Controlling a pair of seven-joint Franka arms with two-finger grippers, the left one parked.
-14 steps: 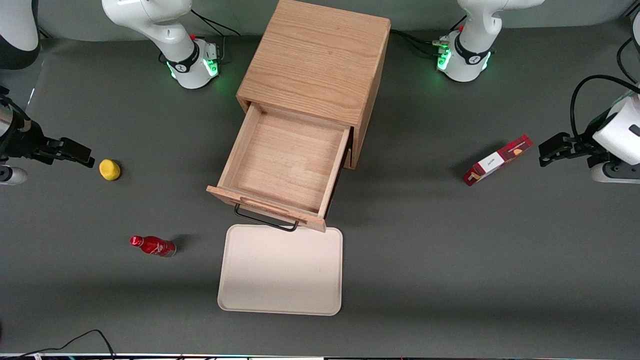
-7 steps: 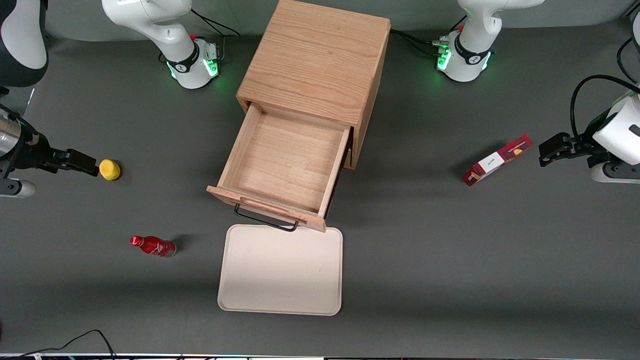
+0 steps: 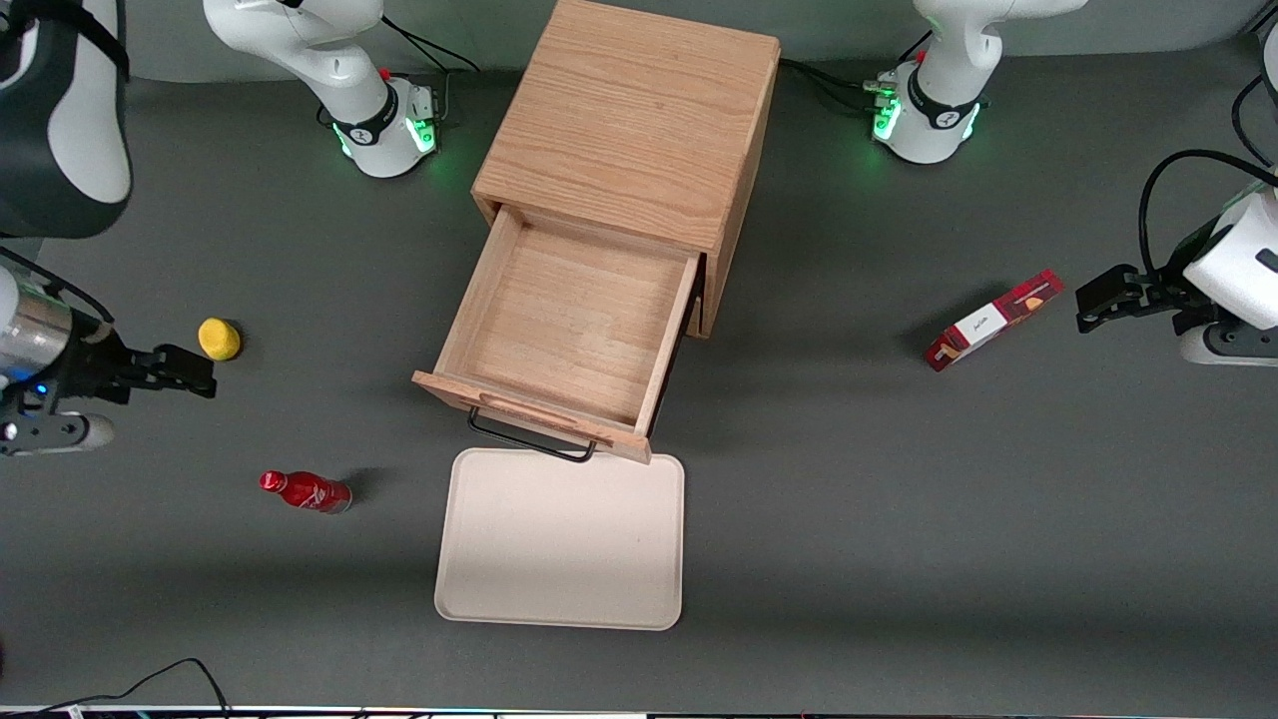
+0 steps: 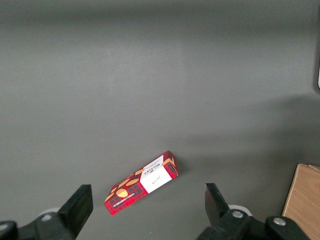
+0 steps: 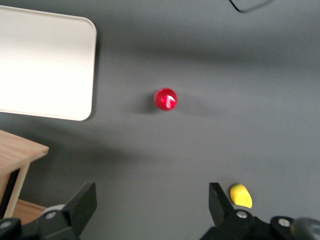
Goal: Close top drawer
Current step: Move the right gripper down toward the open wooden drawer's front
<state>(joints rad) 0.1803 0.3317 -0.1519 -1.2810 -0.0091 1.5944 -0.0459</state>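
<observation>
The top drawer [image 3: 571, 318] of the light-oak cabinet [image 3: 629, 120] stands pulled far out, its inside bare. Its black wire handle [image 3: 529, 440] hangs under the raised strip on its front, just above the tray's edge. A corner of the drawer's wood [image 5: 20, 150] shows in the right wrist view. My gripper [image 3: 195, 383] is open and holds nothing, high over the table toward the working arm's end. It is well apart from the drawer and a little nearer the front camera than the yellow fruit. Its fingers [image 5: 82, 202] stand wide apart.
A beige tray [image 3: 559, 539] lies in front of the drawer. A red bottle [image 3: 305, 491] stands upright and a yellow fruit [image 3: 219, 339] sits near my gripper. A red box [image 3: 993, 320] lies toward the parked arm's end. A black cable [image 3: 150, 684] curls at the table's near edge.
My gripper has moved nearer the front camera and slightly toward the cabinet, passing the yellow fruit. The drawer has not moved.
</observation>
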